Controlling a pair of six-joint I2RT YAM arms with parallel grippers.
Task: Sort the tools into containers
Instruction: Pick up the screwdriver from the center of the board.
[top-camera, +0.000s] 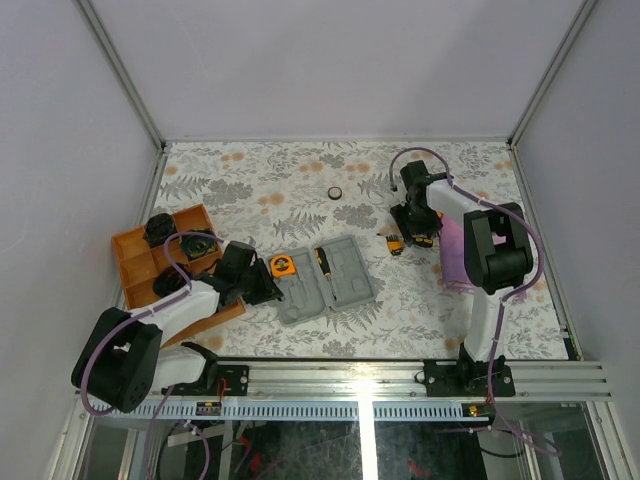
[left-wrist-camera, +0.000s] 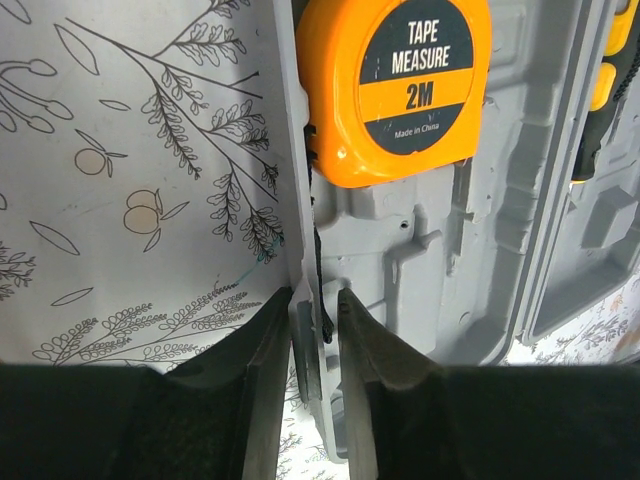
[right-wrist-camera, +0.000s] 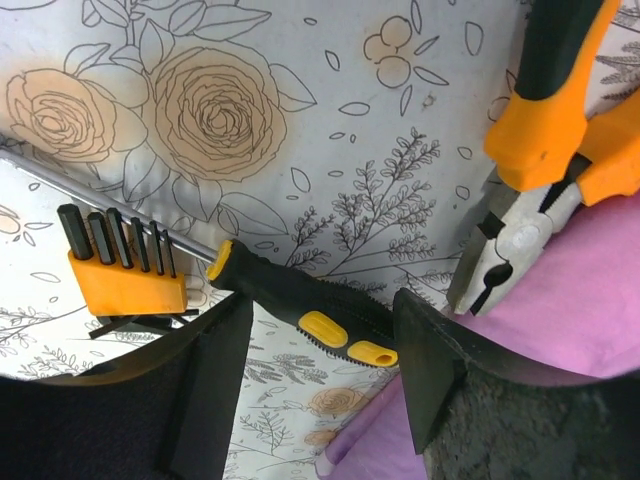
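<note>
The grey hinged case (top-camera: 340, 290) lies open mid-table. An orange tape measure (left-wrist-camera: 395, 85) sits in its left half, and a yellow-and-black screwdriver (top-camera: 323, 261) lies beside the hinge. My left gripper (left-wrist-camera: 315, 300) is open a little and straddles the case's left rim, with the tape measure's black strap between the fingers. My right gripper (right-wrist-camera: 315, 320) is open low over a second black-and-yellow screwdriver (right-wrist-camera: 300, 305), whose handle lies between its fingers. The orange bit set (right-wrist-camera: 125, 270) lies to its left. Orange-and-black pliers (right-wrist-camera: 540, 130) lie on the table at the purple cloth's edge. A small black tape ring (top-camera: 335, 192) lies further back.
An orange divided tray (top-camera: 135, 255) holding black items stands at the left, close to my left arm. The purple cloth (top-camera: 455, 262) lies under my right arm. White walls close in the flower-patterned table on three sides.
</note>
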